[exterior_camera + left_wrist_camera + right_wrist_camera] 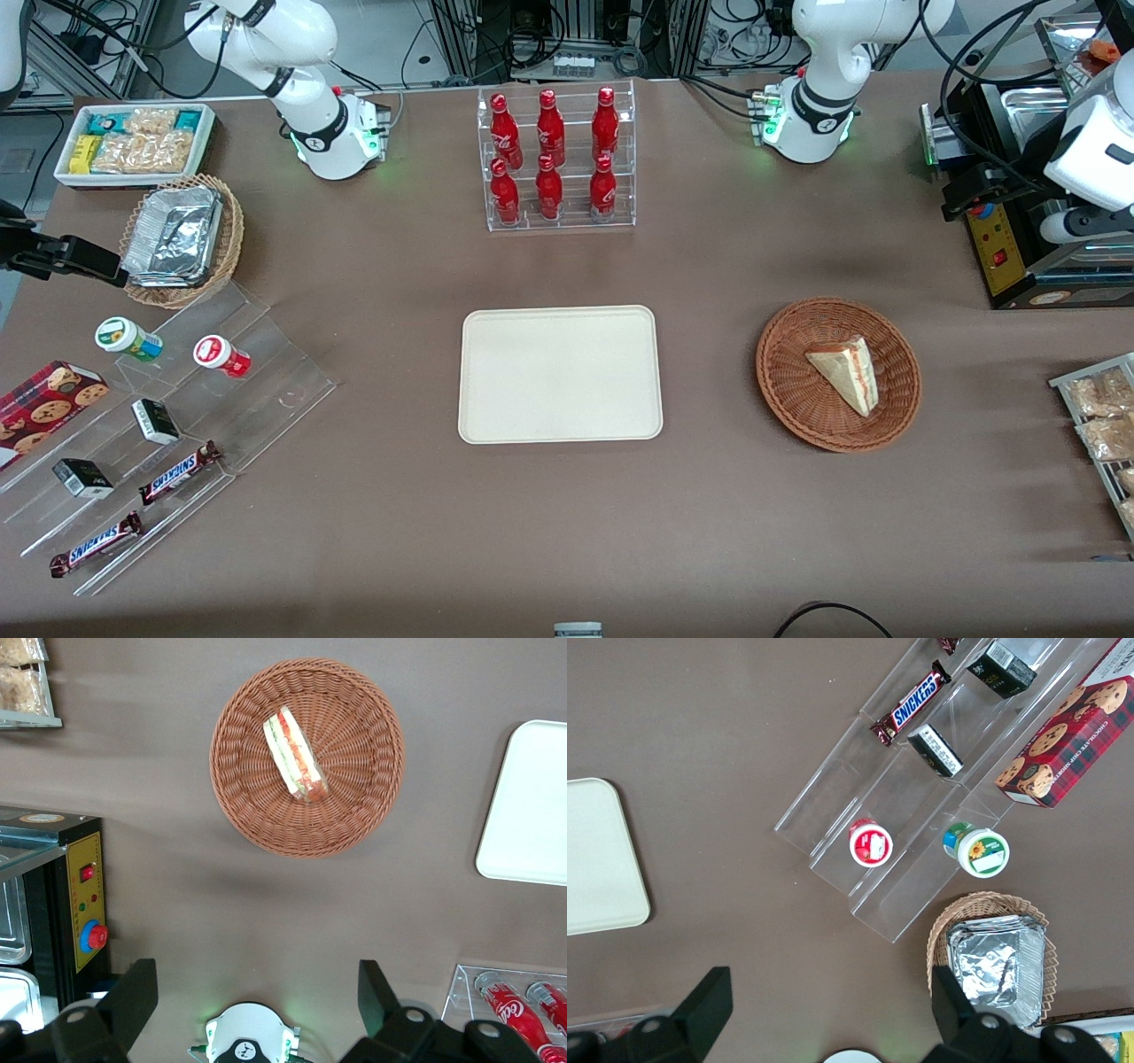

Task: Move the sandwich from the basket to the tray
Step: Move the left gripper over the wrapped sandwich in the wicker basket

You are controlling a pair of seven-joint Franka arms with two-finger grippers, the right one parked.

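Note:
The sandwich (846,372), a pale wedge with red and green filling, lies in the round reddish-brown basket (797,403), which stands toward the working arm's end of the table. The cream tray (558,374) lies flat at mid-table beside the basket and holds nothing. In the left wrist view my gripper (255,992) is open wide and empty, high above the table. The sandwich (296,755), basket (354,806) and a tray corner (532,806) show well apart from the fingers (133,997). The arm's wrist (1094,155) shows in the front view.
A clear rack of red bottles (558,159) stands farther from the front camera than the tray. A black machine with a yellow panel (1001,248) and a rack of bagged snacks (1103,416) flank the basket. Acrylic steps with snacks (177,416) stand toward the parked arm's end.

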